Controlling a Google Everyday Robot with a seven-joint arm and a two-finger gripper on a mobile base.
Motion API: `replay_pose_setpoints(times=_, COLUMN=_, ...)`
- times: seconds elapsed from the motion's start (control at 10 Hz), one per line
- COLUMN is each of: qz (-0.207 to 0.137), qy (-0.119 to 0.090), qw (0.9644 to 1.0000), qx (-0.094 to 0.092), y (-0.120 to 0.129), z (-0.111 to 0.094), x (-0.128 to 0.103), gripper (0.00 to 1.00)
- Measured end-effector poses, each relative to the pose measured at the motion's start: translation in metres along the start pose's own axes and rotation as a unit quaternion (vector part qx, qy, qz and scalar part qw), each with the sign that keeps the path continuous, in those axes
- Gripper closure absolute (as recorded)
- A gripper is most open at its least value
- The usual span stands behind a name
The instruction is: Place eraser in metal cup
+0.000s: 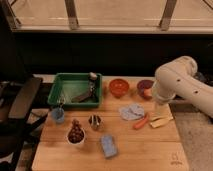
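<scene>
The eraser (pixel 82 96), a flat dark brown block, lies inside the green tray (pixel 62 83) at the back left of the wooden table. The metal cup (pixel 95 121) stands upright on the table in front of the tray, apart from the eraser. My white arm (pixel 180 82) reaches in from the right. My gripper (pixel 161 111) hangs down at the table's right side, well above a pale yellow block (pixel 161 121), far from both the eraser and the cup.
A small blue cup (pixel 58 115), a white cup with brown contents (pixel 76 134) and a light blue pad (pixel 109 146) stand near the metal cup. An orange bowl (pixel 119 87), purple bowl (pixel 145 88), grey cloth (pixel 131 111) and carrot (pixel 141 121) lie to the right. A black chair (pixel 20 102) stands on the left.
</scene>
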Motion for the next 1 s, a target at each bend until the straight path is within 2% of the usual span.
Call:
replay_pose_setpoints(times=0.1, qz=-0.026, qy=-0.003, qw=0.9996, qx=0.007, y=-0.007, z=-0.003, x=-0.022, gripper=0.35)
replay_pose_setpoints(times=0.2, qz=-0.063, qy=-0.008, qw=0.9978, qx=0.016, y=-0.014, z=-0.006, x=-0.055, gripper=0.35)
replay_pose_setpoints(times=0.4, qz=-0.111, qy=-0.018, qw=0.9933, qx=0.027, y=-0.02, z=-0.012, x=-0.098, gripper=0.35)
replay_pose_setpoints(times=0.6, qz=-0.161, qy=-0.038, qw=0.9856, qx=0.034, y=-0.023, z=-0.019, x=-0.148, gripper=0.35)
replay_pose_setpoints(times=1.0, qz=-0.161, qy=-0.037, qw=0.9857, qx=0.034, y=-0.023, z=-0.019, x=-0.147, gripper=0.35)
